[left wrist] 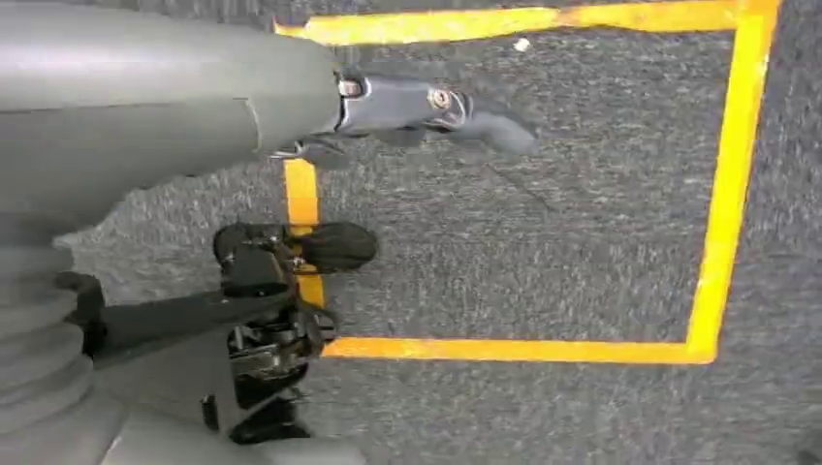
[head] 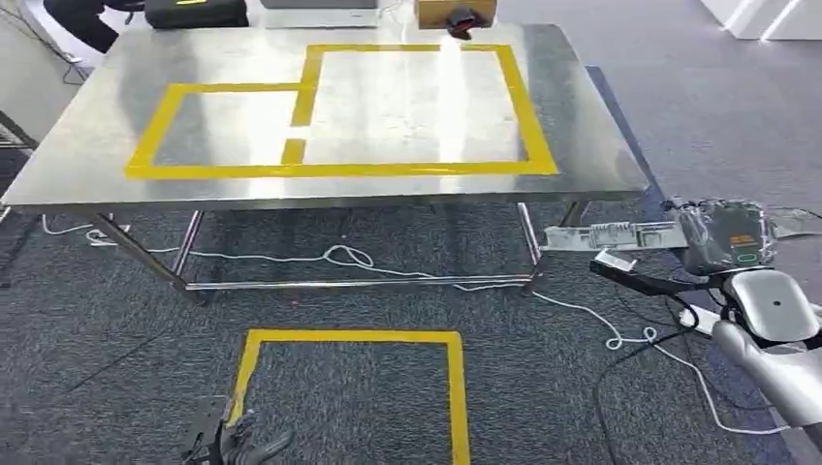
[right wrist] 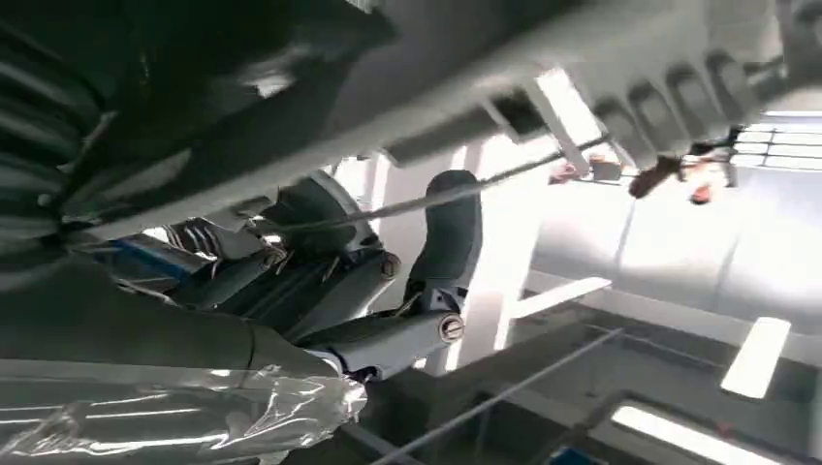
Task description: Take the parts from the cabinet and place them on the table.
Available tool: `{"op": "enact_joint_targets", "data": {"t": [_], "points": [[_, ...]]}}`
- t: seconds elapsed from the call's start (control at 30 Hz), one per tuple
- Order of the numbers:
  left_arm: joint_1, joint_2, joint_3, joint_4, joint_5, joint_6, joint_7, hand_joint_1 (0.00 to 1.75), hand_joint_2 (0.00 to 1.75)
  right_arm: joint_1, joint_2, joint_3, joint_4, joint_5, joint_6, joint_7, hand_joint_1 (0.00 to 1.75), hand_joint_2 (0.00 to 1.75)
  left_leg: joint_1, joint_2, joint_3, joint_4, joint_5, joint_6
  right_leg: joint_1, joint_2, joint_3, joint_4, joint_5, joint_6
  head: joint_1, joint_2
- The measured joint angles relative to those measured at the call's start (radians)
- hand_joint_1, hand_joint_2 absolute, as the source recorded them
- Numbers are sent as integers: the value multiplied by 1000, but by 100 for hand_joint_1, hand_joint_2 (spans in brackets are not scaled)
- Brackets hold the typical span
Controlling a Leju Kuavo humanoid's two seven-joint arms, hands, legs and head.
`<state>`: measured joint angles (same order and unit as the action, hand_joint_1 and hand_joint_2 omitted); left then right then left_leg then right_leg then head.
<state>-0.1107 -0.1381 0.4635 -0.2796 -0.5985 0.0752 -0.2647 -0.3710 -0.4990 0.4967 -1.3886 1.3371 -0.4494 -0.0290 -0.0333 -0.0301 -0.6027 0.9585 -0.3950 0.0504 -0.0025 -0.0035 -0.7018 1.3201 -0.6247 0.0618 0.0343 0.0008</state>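
Now the right hand [head: 712,254] is gripping a part [head: 620,235], a long pale grey plastic piece in clear wrapping, and holding it level in the air off the table's right front corner, below the tabletop's edge. Its fingers [right wrist: 451,232] are curling around the part [right wrist: 601,87] in the wrist view, with crinkled film [right wrist: 194,412] lying along the hand.

Yellow tape [head: 339,107] is marking out two joined rectangles on the steel table [head: 87,136], and nothing is lying inside them. A dark case [head: 194,12] and a brown box [head: 456,12] are sitting at the far edge. White cable [head: 349,257] is trailing over the carpet under the table.

Down at the lower left, the left hand [head: 233,441] is hanging low beside a yellow taped square [head: 354,339] on the floor. Its thumb [left wrist: 436,107] is sticking out and its dark fingers [left wrist: 291,291] are curling loosely apart, holding nothing.
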Motion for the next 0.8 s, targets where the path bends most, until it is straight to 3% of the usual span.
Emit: {"op": "enact_joint_targets", "data": {"t": [0.03,0.07,0.1,0.13,0.17,0.2,0.23,0.3,0.33,0.37,0.4,0.43,0.5,0.53,0.57,0.63,0.67,0.7,0.73,0.8], "points": [[4,-1,0,0,0,0,0,0,175,2,0,2,0,0,0,0,175,175,2,-15,8,0,-5,-3,-2,0,-17,5,6,3,1,0],[7,-1,0,0,0,0,0,0,175,3,0,2,0,0,0,0,175,175,5,-34,18,0,-12,-7,-5,2,-13,-35,44,8,1,0],[8,-1,0,0,0,0,0,0,175,3,0,2,0,0,0,0,175,175,8,-50,29,1,-19,-11,-12,8,5,-109,103,15,1,0],[8,-1,0,0,0,0,0,0,175,3,0,2,0,0,0,0,175,175,12,-66,37,2,-25,-18,-23,26,27,-202,175,26,1,0],[8,1,0,0,0,0,0,0,175,7,1,3,2,0,1,0,175,175,11,-80,38,5,-32,-25,-40,62,39,-276,242,40,2,0],[7,3,0,0,0,0,0,0,175,7,1,5,4,1,1,0,175,175,13,-94,37,22,-39,-31,-45,86,46,-311,215,32,4,0],[7,4,0,0,0,0,0,0,175,6,2,10,6,1,3,0,175,175,15,-103,22,19,-41,-33,-37,79,55,-300,208,5,3,0],[10,5,0,0,1,0,1,0,175,1,3,10,5,0,3,0,175,175,16,-114,23,16,-51,-45,-33,52,51,-297,210,-11,2,0],[8,8,0,0,2,4,1,0,175,-3,4,10,4,0,3,0,175,175,18,-115,29,15,-56,-50,-42,45,58,-300,211,-15,6,0],[6,5,0,0,2,5,1,0,175,-1,3,9,3,-1,3,1,175,175,10,-55,18,32,-59,-65,-37,44,71,-303,207,-21,-3,0],[1,5,0,0,2,5,1,0,175,2,3,10,4,-1,3,1,175,175,14,-8,-12,88,-80,-82,-35,32,81,-304,203,-25,-13,0],[-2,5,0,0,2,5,1,0,175,6,3,10,5,1,4,1,175,175,19,19,-62,173,-109,-93,-32,20,90,-304,194,-29,-13,0],[0,3,0,0,3,5,1,0,175,13,3,13,10,3,5,2,175,175,26,32,-150,308,-153,-99,-29,-2,106,-304,178,-33,-14,0],[2,3,0,0,3,5,2,0,175,15,3,14,10,5,6,3,175,175,27,32,-174,324,-141,-95,-28,-12,117,-304,169,-33,-14,0],[3,3,0,0,3,5,2,0,175,16,3,14,11,5,6,5,175,175,26,32,-174,298,-103,-87,-27,-21,128,-305,162,-34,-14,0],[3,3,0,0,3,5,2,0,175,16,3,14,11,6,5,7,175,175,18,32,-130,148,21,-61,-25,-28,149,-307,148,-32,-13,0],[5,6,0,0,3,7,2,0,175,18,3,14,11,7,4,10,175,175,4,36,-103,59,86,-39,-27,-32,157,-310,142,-30,-14,0],[6,8,0,0,5,8,3,0,175,21,4,14,11,6,2,13,175,175,-1,37,-90,29,75,-30,-22,-33,162,-310,136,-24,-13,0],[8,8,0,0,6,9,3,0,175,24,4,14,11,7,-5,16,175,175,0,36,-71,7,58,-31,-21,-33,158,-313,135,-20,-14,0],[9,8,0,0,13,10,3,0,175,35,6,9,3,6,-17,21,175,175,-2,33,-73,9,54,-29,-22,-35,165,-323,131,-9,-16,0]]}}
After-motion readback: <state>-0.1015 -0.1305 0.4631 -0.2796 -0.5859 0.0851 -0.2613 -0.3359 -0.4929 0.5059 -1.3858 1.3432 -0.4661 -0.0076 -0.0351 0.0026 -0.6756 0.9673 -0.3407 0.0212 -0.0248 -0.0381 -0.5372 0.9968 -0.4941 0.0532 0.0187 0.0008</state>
